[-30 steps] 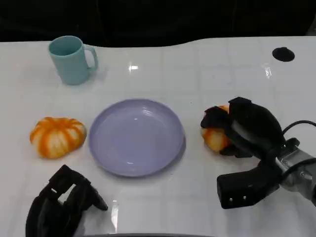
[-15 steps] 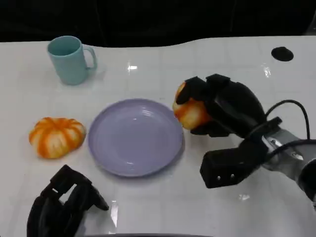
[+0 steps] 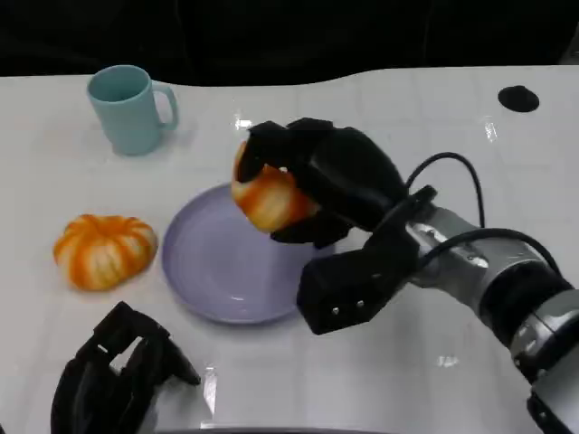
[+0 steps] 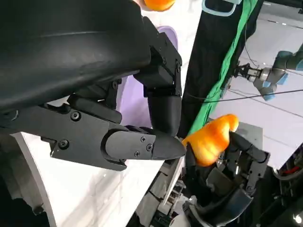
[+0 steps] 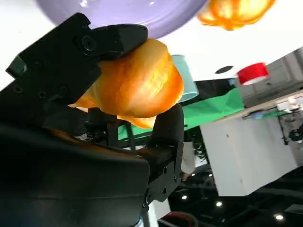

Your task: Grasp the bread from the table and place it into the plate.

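Note:
My right hand (image 3: 339,181) grips an orange-and-white bread roll (image 3: 267,199) and holds it in the air over the far part of the lavender plate (image 3: 213,271). The right wrist view shows the same roll (image 5: 135,82) clamped between black fingers (image 5: 165,127), with the plate (image 5: 128,14) beyond it. A second orange-striped bread (image 3: 104,250) lies on the table left of the plate. My left hand (image 3: 118,375) rests low at the near left, fingers curled, holding nothing. In the left wrist view its fingers (image 4: 142,144) are bare, and the held roll (image 4: 210,139) shows further off.
A teal mug (image 3: 131,108) stands at the far left of the white table (image 3: 407,117). A small black disc (image 3: 518,99) lies at the far right. My right forearm (image 3: 479,280) and its cable cross the table's right side.
My right hand lifted the bread roll from the table right of the plate and carried it left, so it now hangs over the plate. The left hand stayed put.

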